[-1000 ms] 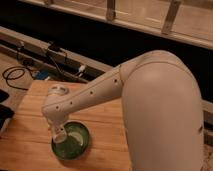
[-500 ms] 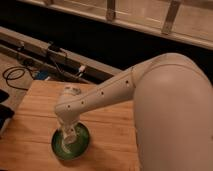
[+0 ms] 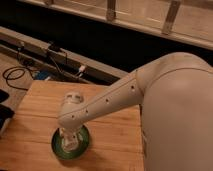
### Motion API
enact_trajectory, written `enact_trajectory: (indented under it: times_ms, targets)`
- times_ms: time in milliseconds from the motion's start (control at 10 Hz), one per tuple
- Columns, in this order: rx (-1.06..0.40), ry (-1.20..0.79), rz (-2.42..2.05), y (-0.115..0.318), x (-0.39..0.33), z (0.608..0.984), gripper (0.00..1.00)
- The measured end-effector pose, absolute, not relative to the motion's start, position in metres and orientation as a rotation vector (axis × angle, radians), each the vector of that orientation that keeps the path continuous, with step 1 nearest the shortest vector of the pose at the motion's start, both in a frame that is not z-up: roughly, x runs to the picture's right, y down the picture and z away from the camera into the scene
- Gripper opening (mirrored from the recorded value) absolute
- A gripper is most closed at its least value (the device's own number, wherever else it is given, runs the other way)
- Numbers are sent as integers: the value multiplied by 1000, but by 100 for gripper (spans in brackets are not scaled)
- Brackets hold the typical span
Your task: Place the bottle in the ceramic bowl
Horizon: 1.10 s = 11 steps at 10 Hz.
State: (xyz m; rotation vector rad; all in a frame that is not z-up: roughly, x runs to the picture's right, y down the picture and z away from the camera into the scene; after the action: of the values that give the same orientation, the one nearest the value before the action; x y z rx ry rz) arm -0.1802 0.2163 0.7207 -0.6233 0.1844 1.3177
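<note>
Right now the gripper (image 3: pixel 68 141) is hanging straight down over the ceramic bowl (image 3: pixel 70 145), its 2 fingers pressed together with nothing clearly held between them. That bowl is resting near the front of the wooden table (image 3: pixel 113 136).

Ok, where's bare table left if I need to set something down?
Bare wood lies on the table left of and behind the green bowl, and to its right toward the arm's body. The bowl itself is crowded: the gripper, shut, sits over it.
</note>
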Motion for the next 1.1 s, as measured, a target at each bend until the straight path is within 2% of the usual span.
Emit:
enact_trajectory:
  times_ms: [100, 200, 800, 900, 1100]
  targets:
    - [-622, 186, 1318, 218, -181, 720, 3]
    - [-621, 186, 1320, 217, -179, 720, 11]
    - [-622, 185, 1317, 217, -181, 720, 73]
    - [-622, 185, 1317, 217, -181, 720, 78]
    - [-622, 185, 1317, 217, -181, 720, 80]
